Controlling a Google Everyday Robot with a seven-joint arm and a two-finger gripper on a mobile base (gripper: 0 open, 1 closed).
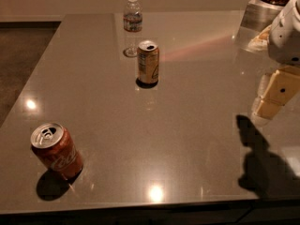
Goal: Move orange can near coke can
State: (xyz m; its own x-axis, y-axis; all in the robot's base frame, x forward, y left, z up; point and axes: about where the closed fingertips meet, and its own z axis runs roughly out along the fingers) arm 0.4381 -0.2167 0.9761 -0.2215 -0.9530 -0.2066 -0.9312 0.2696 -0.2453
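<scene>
The orange can stands upright near the middle of the grey table, golden yellow with a silver top. The coke can, red-orange with white script, stands at the front left of the table and looks tilted towards the camera. My gripper hangs above the table's right side, far to the right of the orange can and apart from both cans. It holds nothing that I can see. Its shadow falls on the table at the front right.
A clear water bottle stands behind the orange can at the back of the table. A metal stand holding a container of nuts is at the back right corner. The floor drops away left of the table.
</scene>
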